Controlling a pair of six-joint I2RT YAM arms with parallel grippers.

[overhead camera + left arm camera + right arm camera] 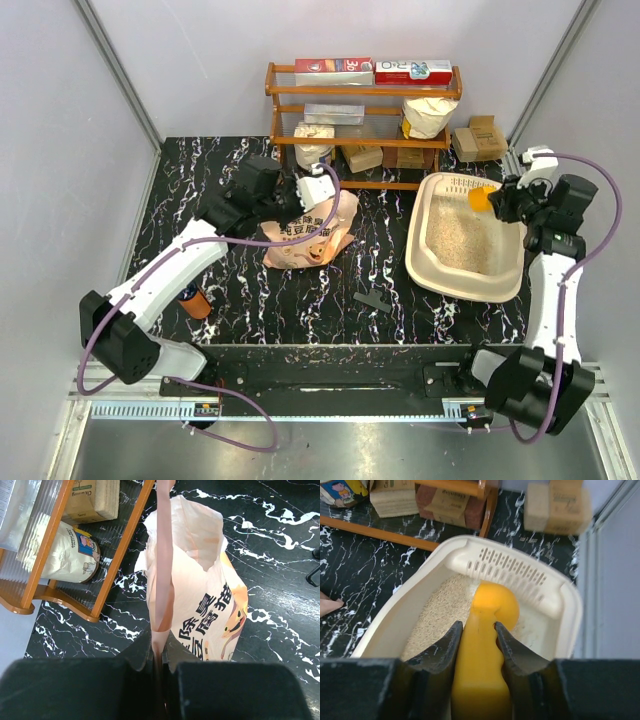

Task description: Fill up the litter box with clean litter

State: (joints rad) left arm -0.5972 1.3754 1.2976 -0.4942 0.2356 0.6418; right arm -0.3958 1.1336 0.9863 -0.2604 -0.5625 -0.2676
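The cream-beige litter box sits at the right, with tan litter spread inside; it also shows in the right wrist view, slotted rim at the far end. My right gripper is shut on a yellow scoop, whose round end hangs over the litter near the slotted end. The pink-orange litter bag lies on the table's middle. My left gripper is shut on the bag's top edge; the printed bag body hangs below.
A wooden shelf rack with boxes and white sacks stands at the back, close to the bag and the box. Cardboard boxes sit at the back right. An orange cylinder and a small black tool lie on the marble table.
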